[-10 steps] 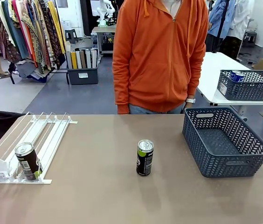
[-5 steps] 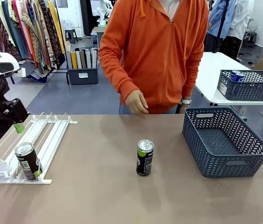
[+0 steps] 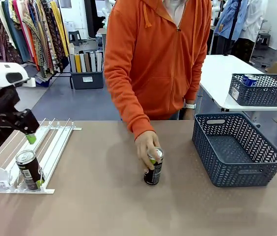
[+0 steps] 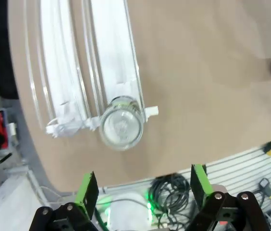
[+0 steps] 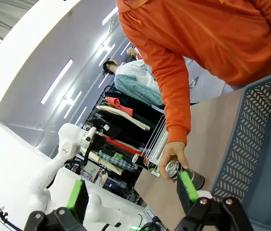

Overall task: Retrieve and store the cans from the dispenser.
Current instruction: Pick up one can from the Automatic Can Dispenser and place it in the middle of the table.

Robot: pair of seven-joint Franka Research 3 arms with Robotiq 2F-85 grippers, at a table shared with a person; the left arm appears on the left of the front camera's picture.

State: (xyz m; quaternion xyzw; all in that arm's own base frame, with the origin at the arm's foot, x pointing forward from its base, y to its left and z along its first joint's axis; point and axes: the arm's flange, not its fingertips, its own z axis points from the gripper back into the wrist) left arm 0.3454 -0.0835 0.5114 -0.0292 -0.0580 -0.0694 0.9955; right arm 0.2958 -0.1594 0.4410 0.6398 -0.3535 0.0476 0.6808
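Cans stand in two places. The dispenser can (image 3: pixel 29 169) is upright at the near end of a lane in the dispenser (image 3: pixel 55 140), against the front stop. The middle can (image 3: pixel 152 172) stands mid-table with a person's hand (image 3: pixel 147 146) wrapped round its top. Both are slim, tall and dark; I judge them stiff but thin-walled, smooth enough to slip, and easy to topple or dent. The best hold is across the mid-body, squeezing gently. The left gripper (image 4: pixel 142 186) hangs over the dispenser with that can ahead of it, fingers spread wide and empty. The right gripper (image 5: pixel 133 190) is likewise spread and empty, up beside the basket (image 3: pixel 212 143). That grey lattice basket sits at the table's right, with nothing showing inside. The table (image 3: pixel 104 206) is flat, smooth and brown, with open room between things. Clothes rails (image 3: pixel 35 29) stand behind.
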